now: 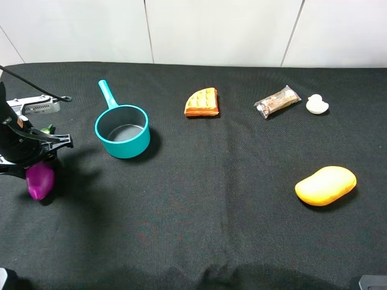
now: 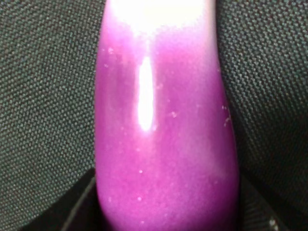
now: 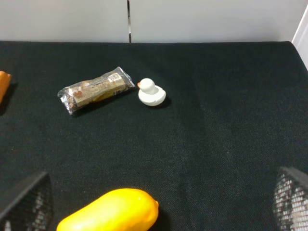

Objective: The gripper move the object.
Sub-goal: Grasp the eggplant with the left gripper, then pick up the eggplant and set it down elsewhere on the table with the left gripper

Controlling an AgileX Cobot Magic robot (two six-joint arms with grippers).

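Table (image 1: pixel 211 217): covered in black cloth, with a white wall behind it.
Left gripper (image 1: pixel 37 164): at the far left edge of the table, clenched on the eggplant. The arm above it is cut off by the edge of the high view.
Right gripper (image 3: pixel 158 201): only two mesh finger pads (image 3: pixel 24 204) show, at the corners of its wrist view. They stand wide apart and grip nothing.
Saucepan (image 1: pixel 122 130): teal and upright, with its handle pointing toward the wall. It stands near the left gripper but apart from it.
Mango (image 1: pixel 325 185): yellow-orange, lying on the right side near the front.
Eggplant (image 1: pixel 40 181): glossy purple, at the far left between the black fingers.
Eggplant axis: it runs roughly front to back, with the rounded purple end toward the near table edge.
Eggplant, hidden parts: its middle is under the claw in the high view, with the green stem end showing past it. The left wrist view shows purple fading to white, and the stem is out of frame. The eggplant still rests on the cloth.
Waffle (image 1: pixel 201 102): toward the back, near the middle.
Snack bar (image 1: pixel 277 101): wrapped and lying at an angle, just beside the duck.
Duck (image 1: pixel 317 104): white and small, at the back right.
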